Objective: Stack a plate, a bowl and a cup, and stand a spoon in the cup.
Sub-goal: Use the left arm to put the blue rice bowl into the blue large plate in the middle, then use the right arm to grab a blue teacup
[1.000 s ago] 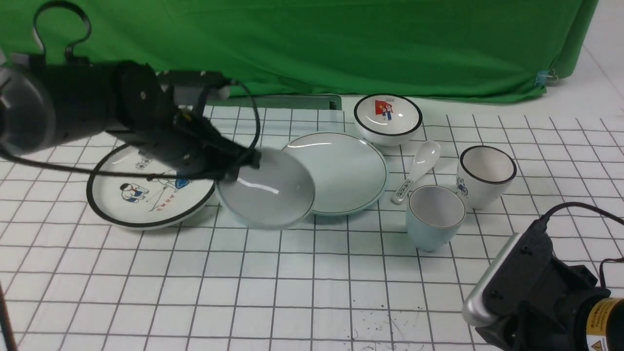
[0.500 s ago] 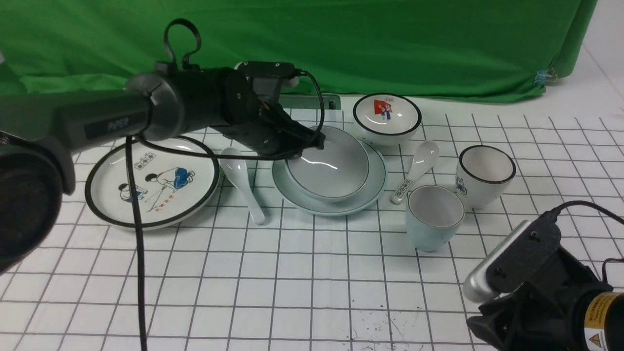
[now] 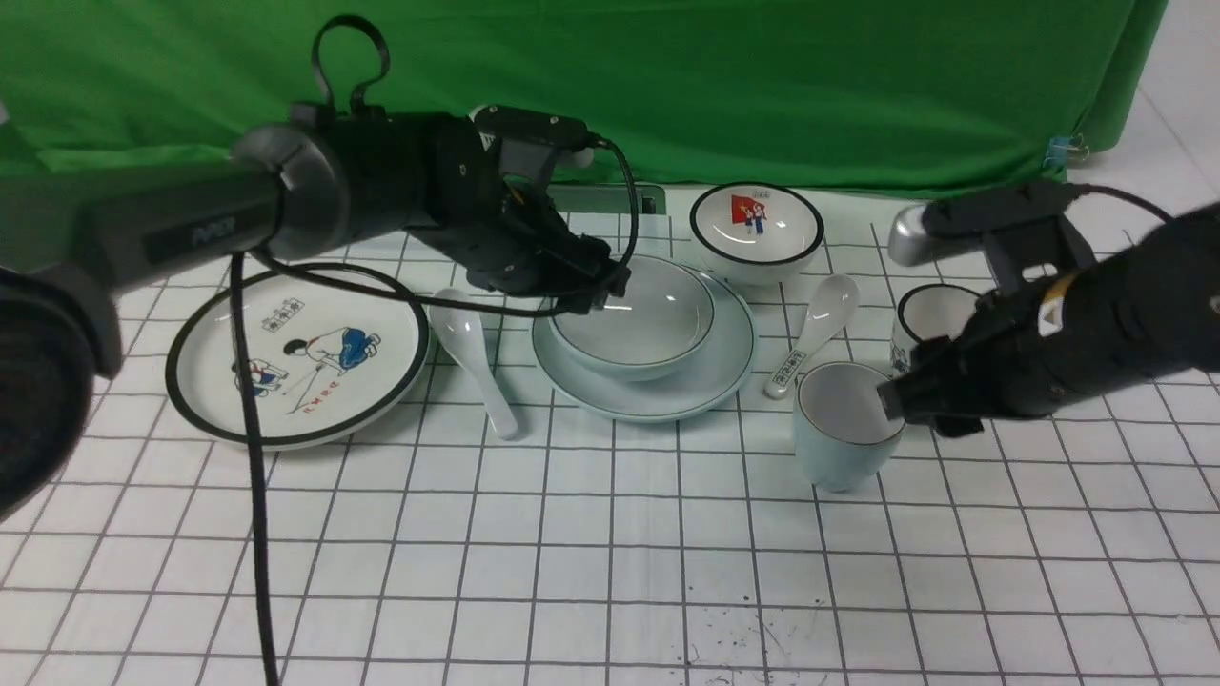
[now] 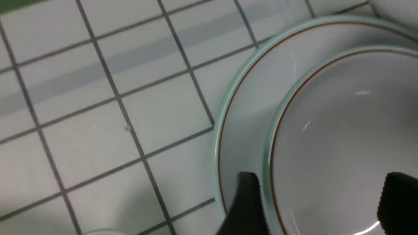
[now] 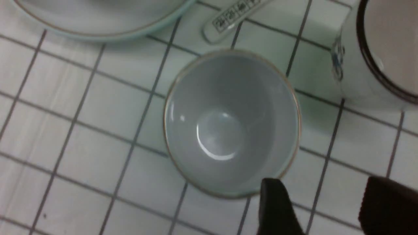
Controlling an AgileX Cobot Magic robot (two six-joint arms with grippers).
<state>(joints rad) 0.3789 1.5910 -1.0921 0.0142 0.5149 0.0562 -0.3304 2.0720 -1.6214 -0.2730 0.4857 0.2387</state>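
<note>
The bowl (image 3: 634, 319) sits on the plate (image 3: 715, 367). The left gripper (image 3: 602, 291) is at the bowl's left edge with its fingers spread wide, one inside the bowl and one outside, pinching nothing. The cup (image 3: 843, 429) stands on the table (image 3: 572, 534) just right of the plate, with the right gripper (image 3: 901, 405) at its right edge, fingers wide apart and holding nothing. The spoon (image 3: 474, 357) lies between the plate and the picture plate (image 3: 295, 357).
</note>
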